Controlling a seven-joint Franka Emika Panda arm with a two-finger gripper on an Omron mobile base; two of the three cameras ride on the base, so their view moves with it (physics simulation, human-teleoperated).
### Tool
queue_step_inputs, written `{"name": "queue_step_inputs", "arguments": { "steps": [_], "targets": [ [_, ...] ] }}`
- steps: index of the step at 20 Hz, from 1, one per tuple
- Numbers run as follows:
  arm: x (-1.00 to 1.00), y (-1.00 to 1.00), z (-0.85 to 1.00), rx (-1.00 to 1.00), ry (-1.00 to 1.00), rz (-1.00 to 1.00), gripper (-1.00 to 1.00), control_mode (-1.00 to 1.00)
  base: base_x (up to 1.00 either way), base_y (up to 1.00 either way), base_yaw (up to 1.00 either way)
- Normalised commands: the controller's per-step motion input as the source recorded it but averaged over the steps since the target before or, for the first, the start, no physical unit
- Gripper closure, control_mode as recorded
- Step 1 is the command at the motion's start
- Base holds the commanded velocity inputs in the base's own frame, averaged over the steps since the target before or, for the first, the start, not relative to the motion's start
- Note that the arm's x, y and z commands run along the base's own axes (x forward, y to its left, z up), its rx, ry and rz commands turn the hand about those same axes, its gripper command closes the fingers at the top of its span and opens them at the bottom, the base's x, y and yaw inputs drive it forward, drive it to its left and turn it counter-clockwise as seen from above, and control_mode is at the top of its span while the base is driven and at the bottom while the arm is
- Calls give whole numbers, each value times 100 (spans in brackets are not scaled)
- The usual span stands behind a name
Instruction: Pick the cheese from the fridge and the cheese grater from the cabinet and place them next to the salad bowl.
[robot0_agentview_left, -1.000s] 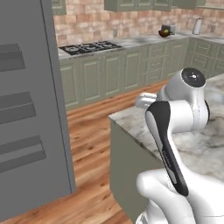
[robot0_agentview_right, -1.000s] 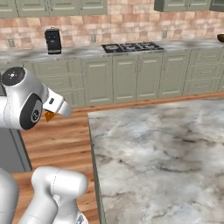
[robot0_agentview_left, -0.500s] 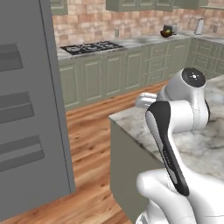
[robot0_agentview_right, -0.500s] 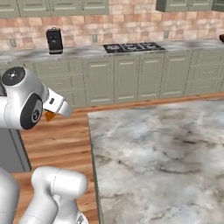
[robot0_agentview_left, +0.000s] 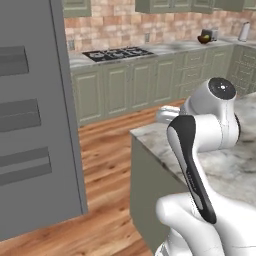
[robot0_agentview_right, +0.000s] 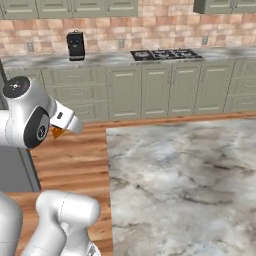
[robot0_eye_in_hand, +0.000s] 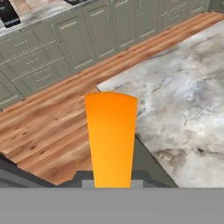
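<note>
While the arm stands folded over the island corner, notes run near to far:

Gripper (robot0_eye_in_hand: 111, 181): fingers drawn narrow, clamped on the cheese; tips themselves hidden under the wedge in the hand view.
Cheese (robot0_eye_in_hand: 111, 138): orange wedge, held; stands up from the grip with its broad rounded end away from the hand. In the right base view a small orange bit (robot0_agentview_right: 57, 132) peeks out beside the white wrist.
Where it hangs: in the air above the wood floor (robot0_eye_in_hand: 48, 131), just off the island corner, touching neither.
Island (robot0_agentview_right: 185, 180): grey-white marble top, beside the arm; its near corner lies just above the wedge in the hand view.
Fridge (robot0_agentview_left: 35, 125): tall grey slab on the arm's left, recessed grey panels on the side facing me; close by, apart from the hand.
Low cabinets (robot0_agentview_right: 145, 90): sage-green row across the floor under a pale counter.
Stove (robot0_agentview_right: 162, 53): dark burners set in that counter.
Coffee machine (robot0_agentview_right: 75, 45): small, black, on the counter left of the stove.
Bowl (robot0_agentview_left: 204, 38): dark and round, on the far counter corner; contents too small to tell.
Wall: brick, with green wall cabinets (robot0_agentview_left: 172, 5) above.
</note>
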Motion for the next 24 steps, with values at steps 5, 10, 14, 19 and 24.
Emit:
{"name": "queue_step_inputs", "arguments": {
  "steps": [5,10,14,19,24],
  "targets": [
    [0,0,0,0,0,0,100,100,-24,0,13],
    [0,0,0,0,0,0,100,100,-60,4,7],
    [0,0,0,0,0,0,100,100,-65,8,2],
    [0,0,0,0,0,0,100,100,-68,17,-9],
    [0,0,0,0,0,0,100,100,-67,25,-22]
  ]
}}
